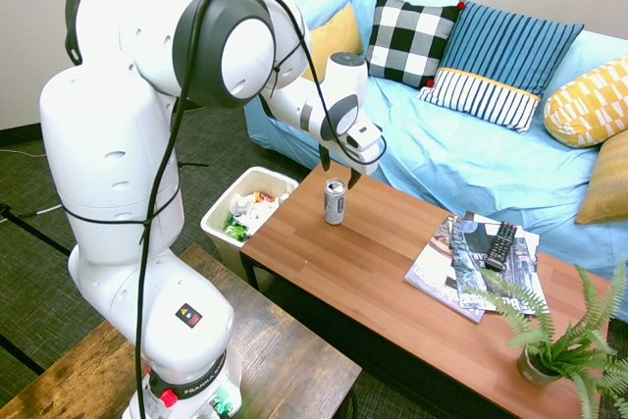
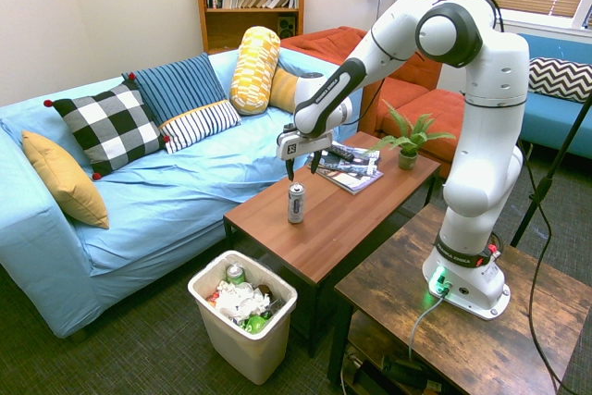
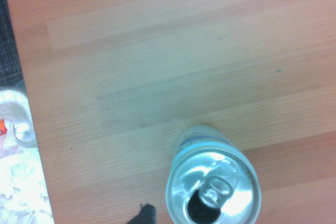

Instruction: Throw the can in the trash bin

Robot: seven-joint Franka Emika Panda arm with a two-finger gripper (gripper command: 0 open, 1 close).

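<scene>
Checking can placement and route to bin: can upright, not gripped

The can (image 2: 296,203) stood upright on the coffee table (image 2: 347,219), near the end facing the trash bin (image 2: 212,319). The claw (image 2: 302,171) was wide, its fingers pointing down just above the can's top and holding nothing. That posture appeared meant for lowering around the can and closing on its sides; an upright can offered its wall to both fingers. The wrist view showed the top opened, so tilting could have spilled any leftover drink.

Clock positions were taken from the can in the second exterior view. The bin stood on the floor at 7 o'clock, past the table's end, its mouth below the tabletop. Litter inside left a soft but uneven landing. The magazines (image 2: 344,173) and the plant (image 2: 407,145) lay toward 2 o'clock, well apart from the route. The sofa (image 2: 176,196) ran along the side toward 10 o'clock.

The judged next step was grip, then straight lift, before travel toward 7 o'clock. The table edge and bin rim were the likely snag points; release was best judged over the mouth's middle.
</scene>
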